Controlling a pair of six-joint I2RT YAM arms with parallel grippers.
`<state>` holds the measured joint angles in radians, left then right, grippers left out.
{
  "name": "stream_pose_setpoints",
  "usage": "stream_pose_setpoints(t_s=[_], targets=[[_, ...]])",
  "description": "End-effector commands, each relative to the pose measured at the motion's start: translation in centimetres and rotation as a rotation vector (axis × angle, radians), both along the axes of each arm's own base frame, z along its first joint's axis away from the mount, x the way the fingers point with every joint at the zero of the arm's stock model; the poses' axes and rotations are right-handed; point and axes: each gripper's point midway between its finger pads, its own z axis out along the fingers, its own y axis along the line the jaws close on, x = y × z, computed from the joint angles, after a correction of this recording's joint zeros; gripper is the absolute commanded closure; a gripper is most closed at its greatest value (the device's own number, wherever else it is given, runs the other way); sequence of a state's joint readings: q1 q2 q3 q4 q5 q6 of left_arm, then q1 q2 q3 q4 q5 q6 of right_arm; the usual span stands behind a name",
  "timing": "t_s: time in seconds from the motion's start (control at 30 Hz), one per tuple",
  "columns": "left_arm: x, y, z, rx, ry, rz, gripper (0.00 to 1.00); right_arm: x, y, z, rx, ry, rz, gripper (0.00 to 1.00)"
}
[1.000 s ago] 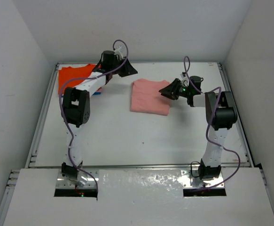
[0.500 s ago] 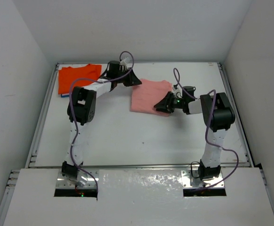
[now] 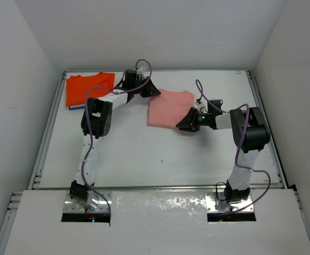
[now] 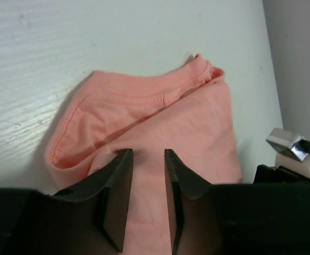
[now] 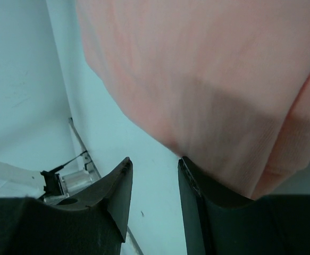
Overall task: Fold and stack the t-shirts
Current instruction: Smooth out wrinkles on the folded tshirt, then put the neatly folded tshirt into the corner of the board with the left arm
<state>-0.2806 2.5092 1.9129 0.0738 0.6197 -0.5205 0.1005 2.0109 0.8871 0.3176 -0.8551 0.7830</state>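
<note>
A folded pale salmon-pink t-shirt point(image 3: 168, 106) lies flat at the table's middle back. A folded bright orange t-shirt point(image 3: 88, 87) lies at the far left, with a thin blue edge point(image 3: 75, 108) showing under its near side. My left gripper point(image 3: 152, 92) is open at the pink shirt's far left corner; in the left wrist view its jaws point(image 4: 148, 154) stand low over the pink cloth point(image 4: 192, 117). My right gripper point(image 3: 184, 124) is open at the shirt's near right corner; in the right wrist view point(image 5: 155, 162) one finger point(image 5: 197, 186) touches the pink hem point(image 5: 208, 69), with bare table between the jaws.
The white table point(image 3: 144, 154) has raised rails along its left point(image 3: 47, 133) and right sides and walls close behind. The right arm's wrist point(image 4: 295, 151) shows at the right edge of the left wrist view, close to the pink shirt.
My left gripper has come down at the pink shirt's far left corner. My right gripper has moved down and toward the near side, to its near right corner.
</note>
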Motion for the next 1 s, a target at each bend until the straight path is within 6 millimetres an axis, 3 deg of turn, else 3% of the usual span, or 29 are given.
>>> stream_pose_setpoints(t_s=[0.0, 0.03, 0.07, 0.13, 0.3, 0.4, 0.47, 0.5, 0.63, 0.73, 0.8, 0.97], targets=[[2.8, 1.8, 9.4, -0.055, -0.192, 0.053, 0.71, 0.5, -0.1, 2.8, -0.034, -0.102, 0.072, 0.61], [2.8, 2.2, 12.0, -0.057, -0.235, 0.056, 0.60, 0.2, -0.1, 3.0, -0.037, -0.089, 0.081, 0.60], [2.5, 2.7, 12.3, -0.034, -0.215, 0.065, 0.52, 0.2, -0.2, 3.3, -0.050, -0.104, 0.094, 0.60], [2.2, 4.0, 15.0, -0.002, -0.262, 0.079, 0.47, 0.3, -0.6, 4.6, -0.081, -0.118, 0.096, 0.58], [-2.0, 6.9, 11.4, 0.148, -0.071, 0.049, 0.43, 1.2, -2.0, 7.4, -0.155, -0.165, 0.057, 0.50], [-6.1, 7.9, 6.4, 0.227, 0.081, -0.019, 0.42, 1.8, -3.0, 10.2, -0.166, -0.211, -0.003, 0.45], [-7.9, 8.4, 4.9, 0.254, 0.115, -0.050, 0.41, 2.1, -3.7, 11.3, -0.182, -0.233, -0.030, 0.43], [-9.4, 8.6, 3.2, 0.257, 0.159, -0.071, 0.40, 2.1, -4.0, 11.7, -0.186, -0.239, -0.039, 0.43], [-10.5, 8.6, 2.4, 0.245, 0.144, -0.094, 0.35, 2.0, -5.6, 14.5, -0.193, -0.291, -0.081, 0.41], [-10.6, 7.8, 2.5, 0.195, 0.153, -0.128, 0.34, 1.9, -5.6, 15.3, -0.195, -0.310, -0.077, 0.41], [-10.7, 7.3, 2.7, 0.158, 0.154, -0.145, 0.34, 2.4, -6.7, 15.8, -0.198, -0.318, -0.105, 0.41], [-10.9, 6.9, 0.0, 0.139, 0.210, -0.171, 0.33, 2.4, -6.8, 16.5, -0.199, -0.342, -0.104, 0.41]])
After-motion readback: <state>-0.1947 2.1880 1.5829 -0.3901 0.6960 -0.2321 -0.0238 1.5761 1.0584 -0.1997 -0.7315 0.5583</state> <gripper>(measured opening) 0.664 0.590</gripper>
